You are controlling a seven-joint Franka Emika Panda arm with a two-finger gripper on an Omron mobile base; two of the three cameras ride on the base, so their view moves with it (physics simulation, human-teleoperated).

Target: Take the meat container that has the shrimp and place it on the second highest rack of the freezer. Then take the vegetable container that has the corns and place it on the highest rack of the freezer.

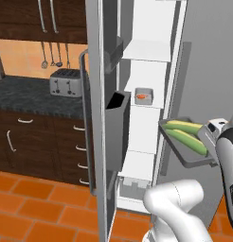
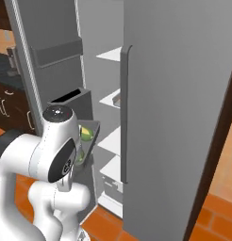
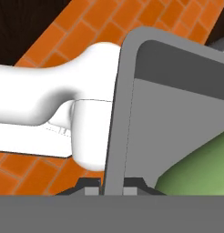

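The freezer stands with its left door swung open, showing white shelves. The meat container, a small grey tray holding the orange-pink shrimp, rests on the second shelf down. My gripper is shut on the rim of the vegetable container, which hangs tilted in the air just in front of the shelves. Two green-yellow corns lie in it. In the hand view the fingertips pinch the tray wall, with a corn at the right. The tray also peeks out behind my arm.
The open freezer door with its dark bin stands left of the tray. The closed right door with a long handle is on the right. A toaster sits on the dark counter. Below is orange tile floor.
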